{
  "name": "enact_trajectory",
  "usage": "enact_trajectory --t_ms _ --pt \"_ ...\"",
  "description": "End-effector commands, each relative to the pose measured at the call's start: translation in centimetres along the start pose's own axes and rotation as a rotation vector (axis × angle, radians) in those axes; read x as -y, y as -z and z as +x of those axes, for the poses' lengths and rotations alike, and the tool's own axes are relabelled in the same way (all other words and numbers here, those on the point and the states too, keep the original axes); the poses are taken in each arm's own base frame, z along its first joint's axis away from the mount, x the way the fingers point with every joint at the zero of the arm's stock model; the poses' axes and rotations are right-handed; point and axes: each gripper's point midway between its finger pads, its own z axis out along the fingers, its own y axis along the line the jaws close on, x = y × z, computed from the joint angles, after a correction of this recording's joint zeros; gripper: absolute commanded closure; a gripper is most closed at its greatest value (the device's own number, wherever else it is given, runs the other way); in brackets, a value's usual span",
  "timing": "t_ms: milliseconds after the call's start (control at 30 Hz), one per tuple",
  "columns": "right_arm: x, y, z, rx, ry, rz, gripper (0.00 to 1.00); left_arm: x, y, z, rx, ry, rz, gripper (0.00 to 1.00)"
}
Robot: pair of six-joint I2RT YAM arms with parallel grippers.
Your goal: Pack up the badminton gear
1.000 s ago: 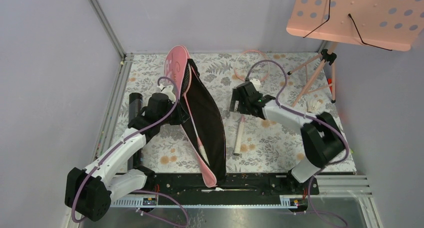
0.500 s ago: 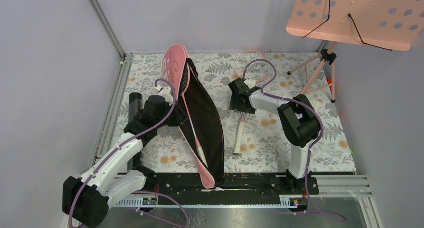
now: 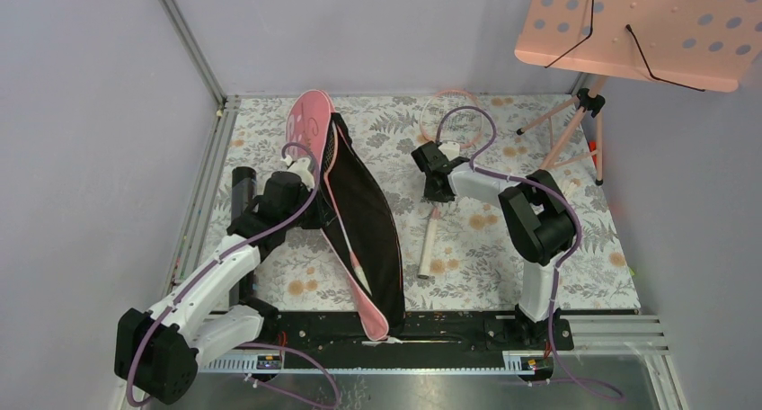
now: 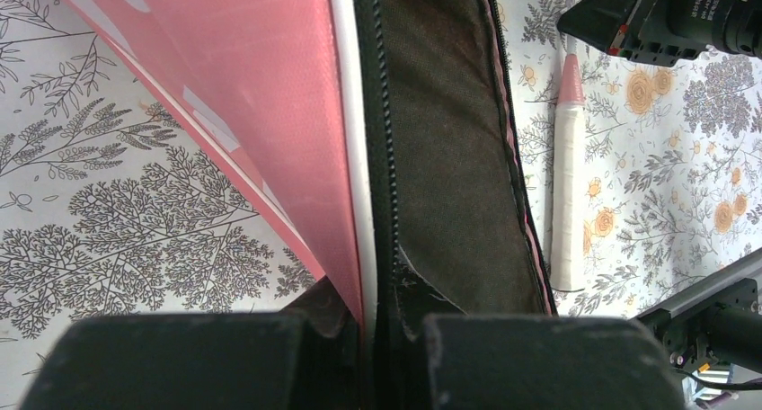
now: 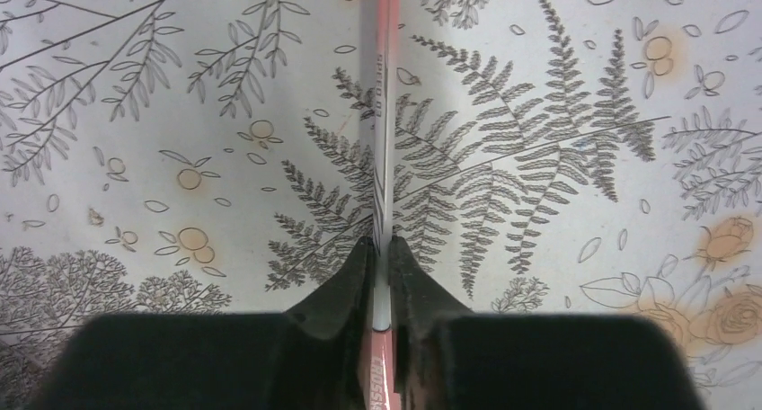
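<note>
Folding its elbow in toward the middle of the worktop over the last second, the right arm has set the right gripper (image 3: pixel 438 178) on the thin pink-framed racket with a pale wrapped handle (image 3: pixel 429 245). This racket lies loose on the flowered sheet (image 3: pixel 485 266) a little right of centre, its head toward the far edge and its handle toward the near edge. In the right wrist view the two fingers are pressed together on the slim shaft (image 5: pixel 384 113), which still looks low on the sheet, so the racket seems gripped but not yet lifted.

The left gripper (image 4: pixel 373 313) has hardly moved. Its jaws stay pinched on the zipper rim of the long pink racket bag with a black lining (image 3: pixel 370 214) and hold the mouth open; only the far tip of the bag has shifted slightly. The bag stretches from the far edge, left of centre, to the middle of the near edge, and a second pink racket (image 3: pixel 357 264) lies already inside it.

So the work seems to pass from reaching to carrying. The next move probably must lift the shaft and swing it left into the open mouth, and such a thin shaft may turn between the fingers.
</note>
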Motion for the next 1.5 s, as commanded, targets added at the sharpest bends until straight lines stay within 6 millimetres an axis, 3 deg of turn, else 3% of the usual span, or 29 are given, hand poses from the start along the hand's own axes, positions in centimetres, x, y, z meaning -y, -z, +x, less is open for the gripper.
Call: enact_trajectory --t_ms 0,167,267,467,600,733,933,1167,1333,1467 --pt "2.1 0.1 -0.4 0.023 0.067 0.089 0.99 1.4 0.6 -4.7 0.163 -0.047 0.03 1.0" --pt "4.2 4.3 -3.8 0.144 0.153 0.125 1.0 1.5 0.0 -5.6 0.167 -0.04 0.017 1.0" --pt "4.9 7.0 -4.4 0.216 0.178 0.078 1.0 1.1 -0.9 -6.7 0.154 -0.024 -0.026 1.0" --pt "5.5 11.9 -2.8 0.296 0.295 0.023 1.0 1.3 -3.5 -9.3 0.133 0.008 -0.044 1.0" --pt "4.3 14.9 -0.9 0.398 0.424 0.002 1.0 1.8 -4.6 -10.2 0.122 -0.003 -0.029 1.0" --pt "3.7 17.2 0.4 0.463 0.39 -0.055 1.0 1.4 -5.6 -10.4 0.095 -0.002 -0.047 1.0" --pt "2.6 19.1 2.2 0.528 0.438 -0.135 1.0 0.7 -7.2 -10.6 0.055 0.009 -0.064 1.0" --pt "-0.2 19.8 6.1 0.51 0.57 -0.244 1.0 1.4 -8.7 -10.6 0.007 0.003 -0.015 1.0" --pt "-1.9 19.1 7.7 0.473 0.656 -0.234 1.0 2.0 -8.1 -10.2 0.006 0.007 0.02 1.0" --pt "-4.9 19.1 8.9 0.455 0.69 -0.325 1.0 2.5 -7.2 -9.9 0.012 0.001 0.052 1.0"
